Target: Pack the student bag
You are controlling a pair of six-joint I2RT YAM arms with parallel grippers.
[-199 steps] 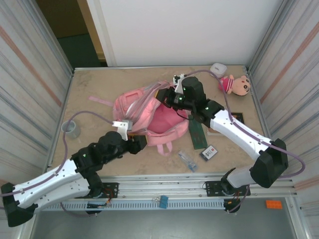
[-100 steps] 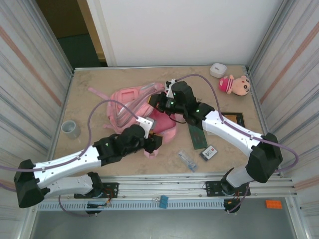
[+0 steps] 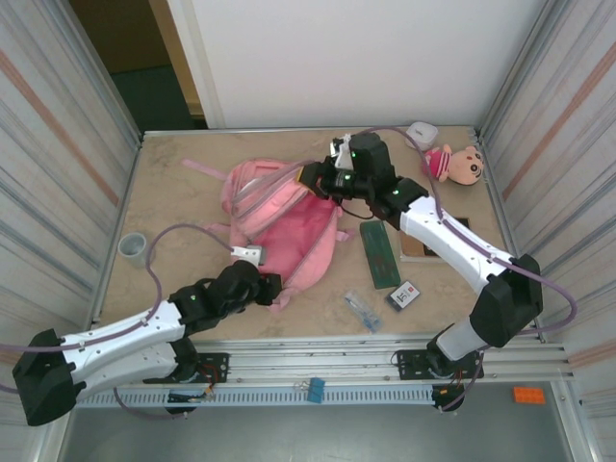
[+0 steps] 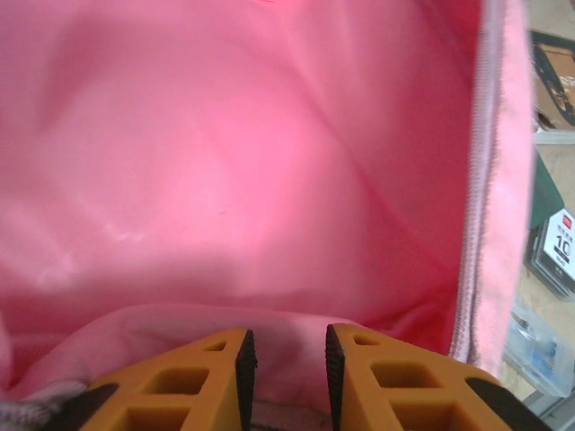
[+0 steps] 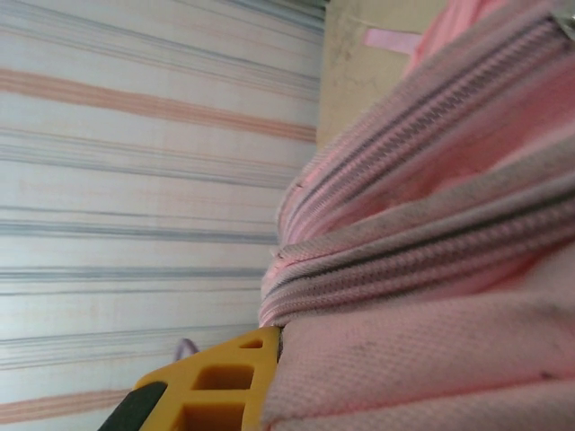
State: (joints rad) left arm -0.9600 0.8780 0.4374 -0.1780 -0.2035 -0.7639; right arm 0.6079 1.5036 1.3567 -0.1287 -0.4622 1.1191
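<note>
Nearest, the left gripper (image 4: pixel 287 348) sits at the near lip of the student bag (image 3: pixel 289 226), jaws narrow, with a fold of pink lining in the gap. Cannot tell whether the pads actually bite it. The bag lies mid-table, mouth gaping toward the near edge, the inside pale pink and apparently with nothing in it. Just right of it, near to far: a clear plastic packet (image 3: pixel 363 310), a small boxed card (image 3: pixel 404 295), then a flat green case (image 3: pixel 379 254) close beside the bag's right flank. At the far rim the right gripper (image 3: pixel 318 180) is clamped tight on the bag's edge by the zipper lines.

Risks, as judged. A shallow catch on the near fold could slip, and the mouth would sag shut. The two arms pulling against each other could drag the whole bag rather than spread it, most likely rightward onto the green case. A loose strap (image 3: pixel 197 166) trails at far left and could snag.

Room. There is bare table (image 3: pixel 173 192) left of the bag, with only a cup (image 3: pixel 134 248) near the left wall. The right side is crowded, with a plush doll (image 3: pixel 460 164) at the far right corner. Ribbed walls close both sides, and the near edge lies just behind the left wrist.
</note>
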